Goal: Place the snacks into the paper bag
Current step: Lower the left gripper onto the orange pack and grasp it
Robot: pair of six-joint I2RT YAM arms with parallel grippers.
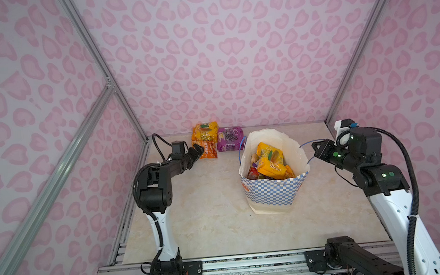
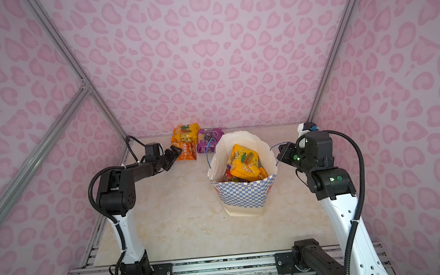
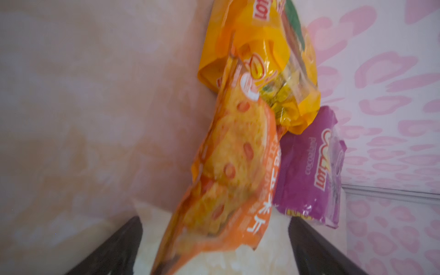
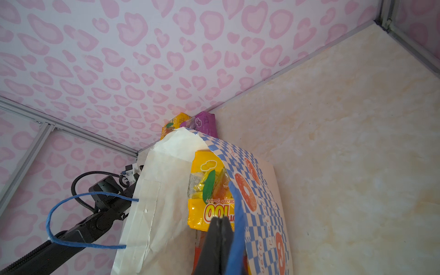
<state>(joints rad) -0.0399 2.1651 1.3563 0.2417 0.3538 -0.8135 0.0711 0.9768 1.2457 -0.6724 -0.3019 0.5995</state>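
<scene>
Three snacks lie outside the paper bag: an orange packet, a yellow packet and a purple grape packet. They are bunched on the worktop beyond the bag, on the left arm's side of it. Other packets fill the bag, with a yellow one on top.

The left pincer has its jaws wide apart, straddling the orange packet's nearest end without gripping it. The right pincer is pressed together at the bag's rim, beside the blue cord handle. Whether it pinches the cord I cannot tell.

The orange packet looks light, crinkly and slick, and its contents are probably brittle. Taking hold of the flat sealed end seems safer than squeezing the middle. Its long axis runs straight away from the left pincer, and its far end overlaps the yellow packet.
</scene>
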